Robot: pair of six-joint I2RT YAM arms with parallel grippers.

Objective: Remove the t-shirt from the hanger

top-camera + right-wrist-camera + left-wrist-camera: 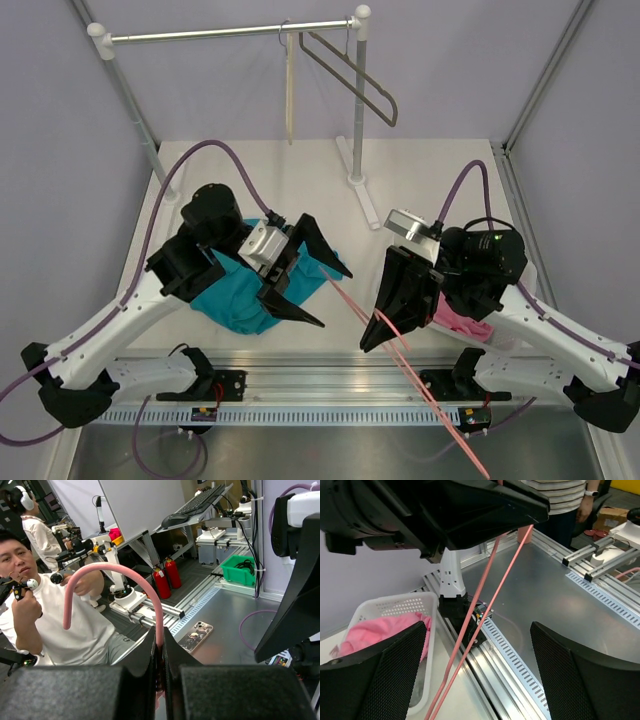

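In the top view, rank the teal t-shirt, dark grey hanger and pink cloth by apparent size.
Teal t-shirt
Dark grey hanger, close in span but a thin outline
Pink cloth, mostly hidden by the right arm

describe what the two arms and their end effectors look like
The left arm and right arm match: white links, black joint housings, and a purple cable looping along each. Each wrist has a silver block. The left end effector and right end effector are black, each with two long tapered fingers whose inner faces are finely dimpled.
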